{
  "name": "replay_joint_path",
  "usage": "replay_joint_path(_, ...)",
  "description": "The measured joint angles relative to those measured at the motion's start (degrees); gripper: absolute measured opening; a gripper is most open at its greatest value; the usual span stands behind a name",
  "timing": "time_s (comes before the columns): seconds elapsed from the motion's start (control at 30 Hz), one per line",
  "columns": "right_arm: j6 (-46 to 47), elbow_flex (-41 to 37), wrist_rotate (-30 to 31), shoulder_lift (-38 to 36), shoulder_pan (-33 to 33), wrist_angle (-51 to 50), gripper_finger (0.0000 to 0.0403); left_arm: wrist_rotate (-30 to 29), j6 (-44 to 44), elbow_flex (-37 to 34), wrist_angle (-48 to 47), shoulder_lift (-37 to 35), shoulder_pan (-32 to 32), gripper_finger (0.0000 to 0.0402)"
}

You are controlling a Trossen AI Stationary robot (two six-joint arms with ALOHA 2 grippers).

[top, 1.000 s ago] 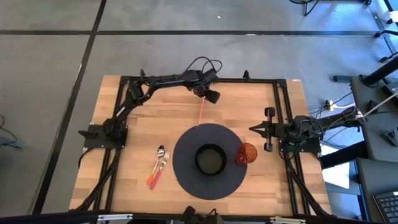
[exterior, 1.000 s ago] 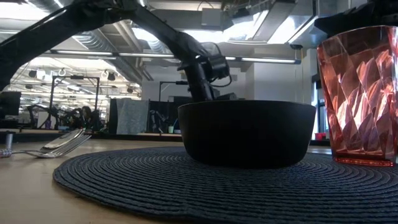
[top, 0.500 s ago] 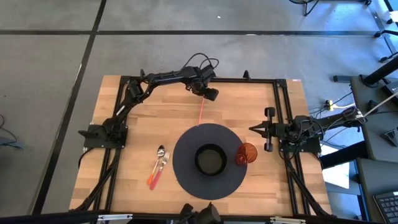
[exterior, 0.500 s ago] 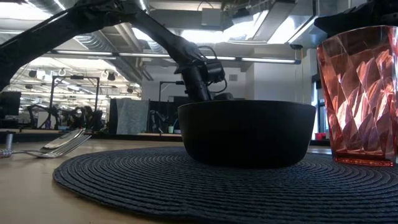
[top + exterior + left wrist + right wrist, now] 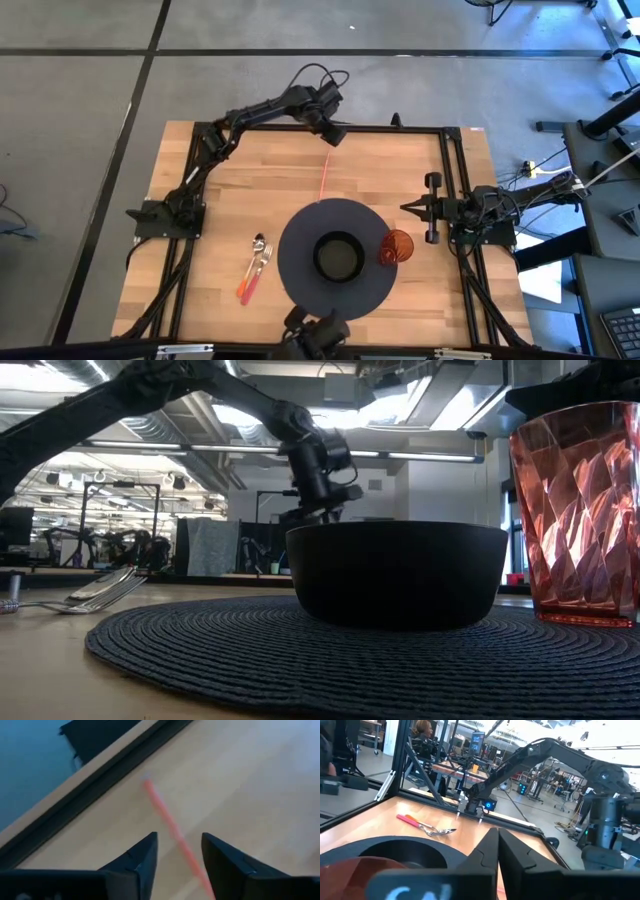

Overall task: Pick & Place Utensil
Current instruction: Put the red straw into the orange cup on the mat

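High view: left hand (image 5: 331, 133) hangs over the far edge of the wooden worktop (image 5: 230, 190), fingers spread, holding nothing
Thin pink straw-like stick (image 5: 324, 177): flat on the worktop, between left hand and round dark woven mat (image 5: 337, 259)
Black bowl (image 5: 338, 257): centred on mat
Faceted red plastic cup (image 5: 396, 247): at mat's right edge
Spoon with orange handle and fork with pink handle (image 5: 255, 268): left of mat
Right hand (image 5: 407, 208): pinched closed, parked at right side

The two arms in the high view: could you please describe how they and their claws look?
Both arms are dark and slender. The left claw trails looped black cables; its fingers are black, angular wedges. The right claw has a black crossbar behind it.
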Motion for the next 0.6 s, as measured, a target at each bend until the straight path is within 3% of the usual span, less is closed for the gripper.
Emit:
replay_joint_path(0.3,2.96,0.00,0.00,0.00,0.00,-0.42,0.0017,-0.69,5.55,-3.28,2.84,0.09,0.22,0.0145)
replay_joint_path(0.6,3.84,0.00,0.00,0.03,0.00,-1.36,0.0020,-5.94,26.55,-4.74,1.80,0.14,-3.89,0.0143)
